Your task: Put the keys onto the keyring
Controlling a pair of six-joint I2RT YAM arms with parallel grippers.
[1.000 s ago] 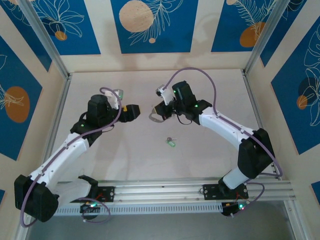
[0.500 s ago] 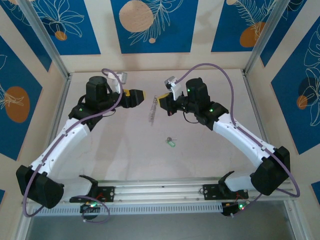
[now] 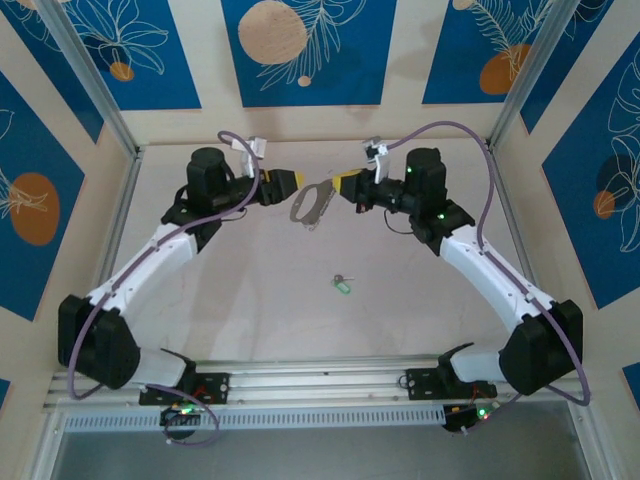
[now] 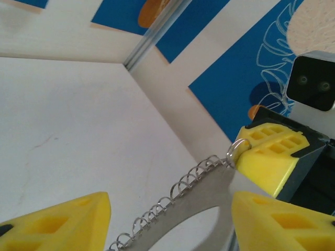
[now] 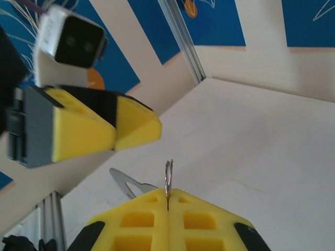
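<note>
Both arms have swung toward the back wall since the earlier frames, and the keyring (image 3: 313, 203) has turned from edge-on to flat toward the top camera. It hangs in the air above the far part of the table (image 3: 240, 300), between the two grippers. It is a thin, flat grey metal oval with an open middle. Seen from the left wrist, small silvery wire loops (image 4: 172, 193) run along one edge like a coiled fringe. Its lower part is cut off by that picture's bottom edge.

The right gripper (image 3: 343, 184) has its ribbed yellow fingers pressed together, pinching a small wire ring at the keyring's end. From the right wrist, that ring stands upright in the seam between the fingers (image 5: 136, 219). Most of the oval is hidden behind them.

The left gripper (image 3: 292, 184) has come up to the opposite side. Its yellow wedge-shaped fingers are spread, one on each side of the grey oval. The nearer one may be touching the metal; that contact is hard to make out.

A key (image 3: 342, 284) with a pale green head lies flat on the table where it was before, well apart from both grippers. It is too small to show detail.
</note>
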